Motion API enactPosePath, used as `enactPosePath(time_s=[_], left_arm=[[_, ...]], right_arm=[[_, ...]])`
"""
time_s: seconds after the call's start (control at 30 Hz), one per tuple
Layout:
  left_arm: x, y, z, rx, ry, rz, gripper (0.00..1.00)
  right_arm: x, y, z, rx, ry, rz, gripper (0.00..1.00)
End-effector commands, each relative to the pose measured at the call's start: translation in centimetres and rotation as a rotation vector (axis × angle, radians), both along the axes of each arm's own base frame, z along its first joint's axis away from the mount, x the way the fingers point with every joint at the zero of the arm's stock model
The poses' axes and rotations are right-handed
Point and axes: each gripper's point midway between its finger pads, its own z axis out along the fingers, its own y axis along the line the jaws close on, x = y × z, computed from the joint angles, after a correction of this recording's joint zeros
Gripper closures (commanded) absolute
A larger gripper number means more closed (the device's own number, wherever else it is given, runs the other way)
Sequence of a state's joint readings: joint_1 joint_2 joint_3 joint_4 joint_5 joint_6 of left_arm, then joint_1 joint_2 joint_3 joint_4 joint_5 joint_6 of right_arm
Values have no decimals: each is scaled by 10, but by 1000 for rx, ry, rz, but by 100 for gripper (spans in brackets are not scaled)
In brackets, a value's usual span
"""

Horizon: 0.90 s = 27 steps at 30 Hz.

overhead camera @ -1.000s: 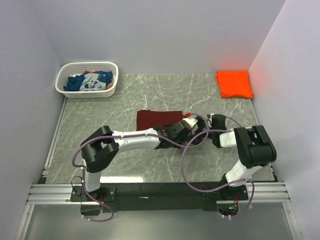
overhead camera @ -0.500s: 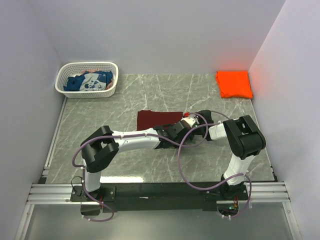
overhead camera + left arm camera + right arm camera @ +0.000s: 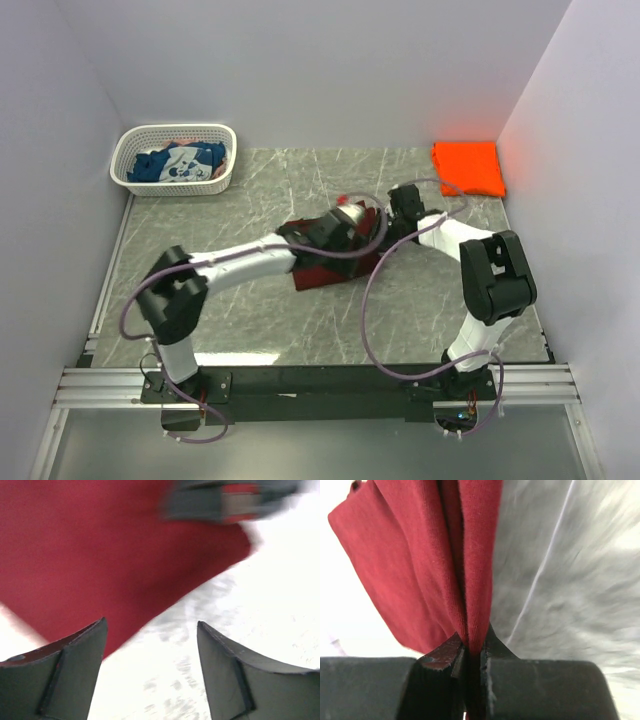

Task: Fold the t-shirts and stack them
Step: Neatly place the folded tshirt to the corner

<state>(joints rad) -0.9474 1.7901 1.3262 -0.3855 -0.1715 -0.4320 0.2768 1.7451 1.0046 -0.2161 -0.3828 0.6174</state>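
Observation:
The dark maroon t-shirt (image 3: 322,273) lies folded mid-table, its right end lifted. My right gripper (image 3: 472,642) is shut on a bunched fold of the maroon t-shirt (image 3: 440,555), which hangs away from the fingers. In the top view the right gripper (image 3: 392,216) sits at the shirt's far right corner. My left gripper (image 3: 151,625) is open over the shirt's edge (image 3: 100,555) with only bare table between the fingers, and from above the left gripper (image 3: 352,222) is just left of the right one. The folded orange t-shirt (image 3: 467,167) lies at the far right corner. The blue printed t-shirt (image 3: 178,163) sits in the basket.
A white lattice basket (image 3: 218,133) stands at the far left corner. Grey walls close in the marble table (image 3: 230,320) on the left, back and right. Purple cables loop from both arms over the table's near half.
My left gripper has opened and let go of the maroon shirt. My right gripper has shut on it. Both have moved toward the far side, dragging the shirt's right end up.

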Motion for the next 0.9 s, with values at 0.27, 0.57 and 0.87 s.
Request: enactPosePath(time_s=[0.27, 0.57, 0.87], left_arm=[[89, 209, 31, -170, 290, 473, 15], [110, 313, 20, -136, 207, 823, 5], [108, 344, 28, -111, 176, 899, 0]], right_arm=[[84, -97, 44, -631, -152, 7, 100], [159, -162, 82, -985, -239, -62, 100], [223, -240, 127, -1129, -318, -271, 100]])
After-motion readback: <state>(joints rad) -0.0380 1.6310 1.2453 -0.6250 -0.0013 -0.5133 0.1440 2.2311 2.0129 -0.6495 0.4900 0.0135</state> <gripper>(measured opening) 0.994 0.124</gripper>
